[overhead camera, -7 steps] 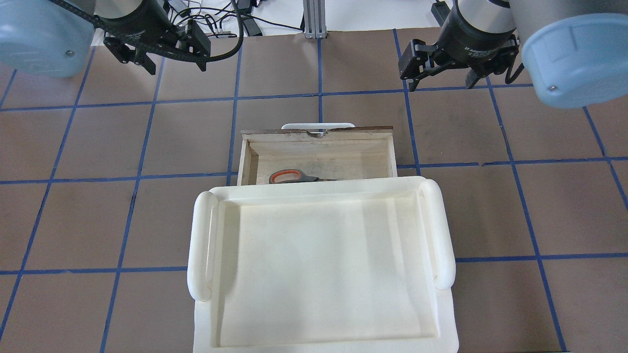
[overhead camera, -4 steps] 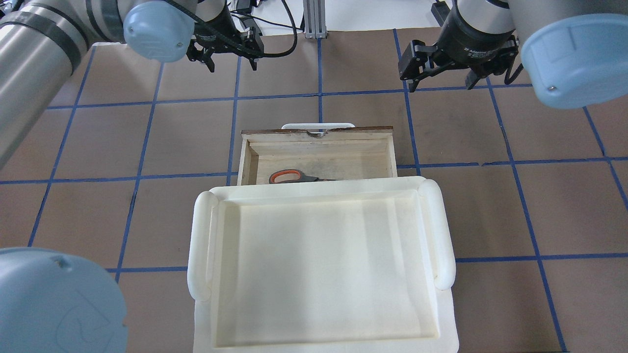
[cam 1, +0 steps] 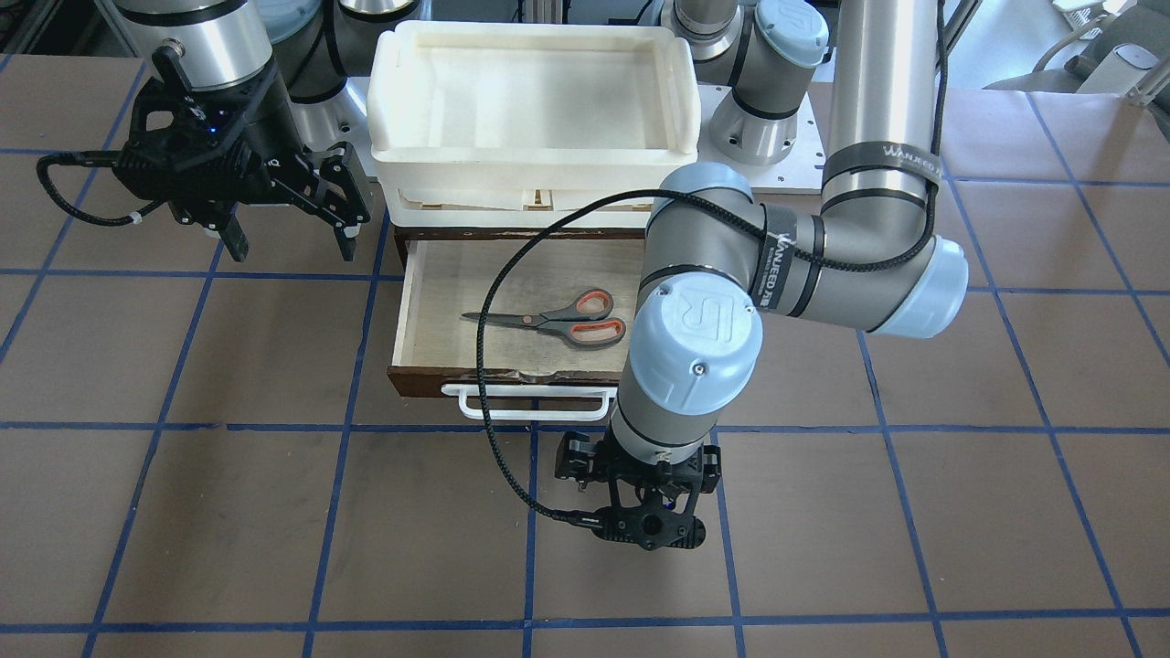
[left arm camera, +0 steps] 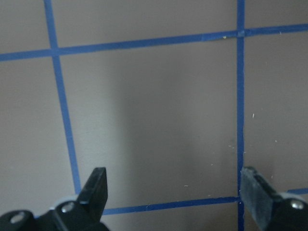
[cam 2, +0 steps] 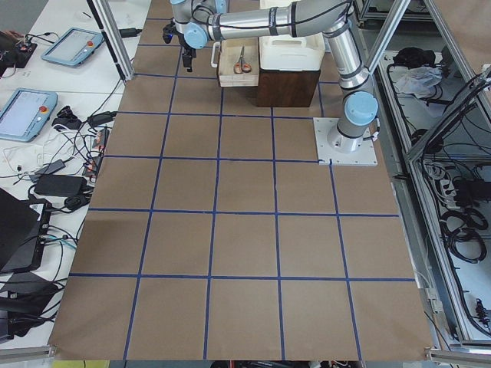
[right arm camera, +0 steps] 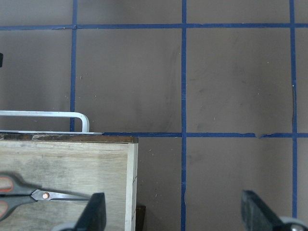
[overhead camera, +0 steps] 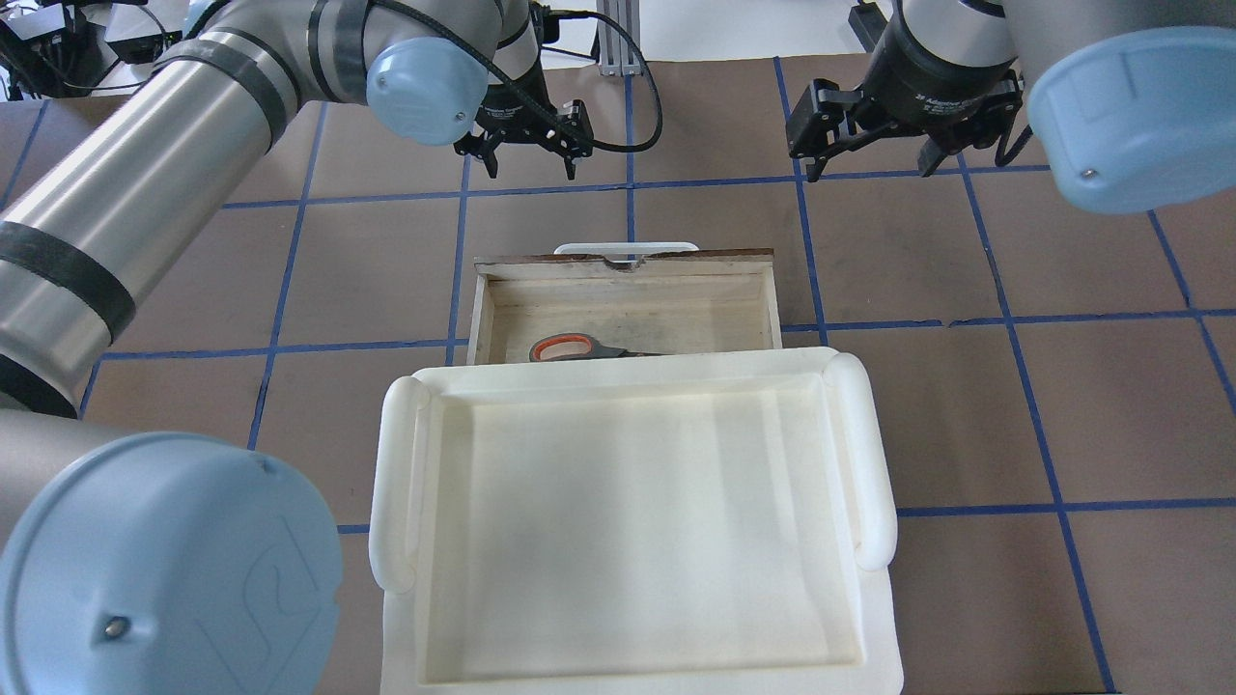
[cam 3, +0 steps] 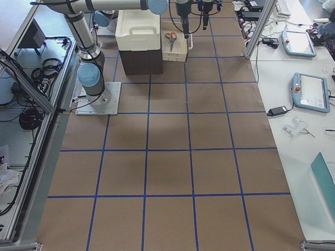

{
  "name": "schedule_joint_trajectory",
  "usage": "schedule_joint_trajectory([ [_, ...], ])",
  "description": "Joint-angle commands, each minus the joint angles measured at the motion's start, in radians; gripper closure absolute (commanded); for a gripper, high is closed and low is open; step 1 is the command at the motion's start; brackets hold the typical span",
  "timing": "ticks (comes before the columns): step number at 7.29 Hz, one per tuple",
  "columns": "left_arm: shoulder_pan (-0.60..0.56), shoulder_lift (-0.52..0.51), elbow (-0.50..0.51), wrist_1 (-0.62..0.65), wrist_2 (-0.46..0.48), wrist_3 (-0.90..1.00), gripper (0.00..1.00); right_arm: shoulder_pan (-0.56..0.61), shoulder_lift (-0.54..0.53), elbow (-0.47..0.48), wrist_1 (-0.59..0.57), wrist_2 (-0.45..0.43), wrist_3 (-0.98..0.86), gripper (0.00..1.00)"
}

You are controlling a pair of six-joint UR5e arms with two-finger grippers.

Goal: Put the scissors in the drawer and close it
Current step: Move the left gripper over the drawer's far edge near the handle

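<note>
The scissors [cam 1: 553,320], grey with orange-red loops, lie flat inside the open drawer [cam 1: 430,302], also seen from overhead [overhead camera: 570,347] and in the right wrist view [right arm camera: 29,195]. The drawer [overhead camera: 628,309] is pulled out, its white bar handle [overhead camera: 626,248] facing away from the robot. My left gripper [overhead camera: 529,166] is open and empty, over bare table just beyond the handle; the front view [cam 1: 640,475] and left wrist view [left arm camera: 175,185] show the same. My right gripper [overhead camera: 869,164] is open and empty, off the drawer's right corner [right arm camera: 173,211].
A white plastic tray [overhead camera: 628,376] sits on the dark cabinet [cam 2: 288,84] above the drawer and hides the drawer's rear part from overhead. The left arm's elbow [cam 1: 695,338] hangs over the drawer's end in the front view. Brown table with blue grid tape all round.
My left arm has swung in from the far left to a spot beyond the drawer's handle, still open. The right arm, drawer and scissors have not moved.
</note>
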Motion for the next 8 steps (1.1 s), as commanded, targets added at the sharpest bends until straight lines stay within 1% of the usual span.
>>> schedule_joint_trajectory([
  [1,-0.017,-0.034,-0.008,-0.015,-0.027,0.001,0.0,0.0,0.0,0.0,0.0,0.0,0.0,0.0],
  [2,-0.023,-0.045,-0.005,-0.064,-0.053,-0.003,0.0,0.0,0.0,0.0,0.0,0.001,0.0,0.0],
  [4,-0.025,-0.042,-0.004,-0.144,-0.045,-0.002,0.0,0.0,0.0,0.0,0.0,0.001,0.0,0.0],
  [6,-0.022,-0.026,-0.004,-0.17,-0.045,0.0,0.0,0.0,0.0,0.0,0.0,0.001,0.0,0.0],
  [7,-0.022,-0.014,-0.004,-0.211,-0.045,0.001,0.0,0.0,0.0,0.0,0.0,0.001,0.0,0.0],
  [8,-0.025,-0.022,-0.007,-0.213,-0.051,0.003,0.0,0.0,0.0,0.0,0.0,0.003,0.002,0.0],
])
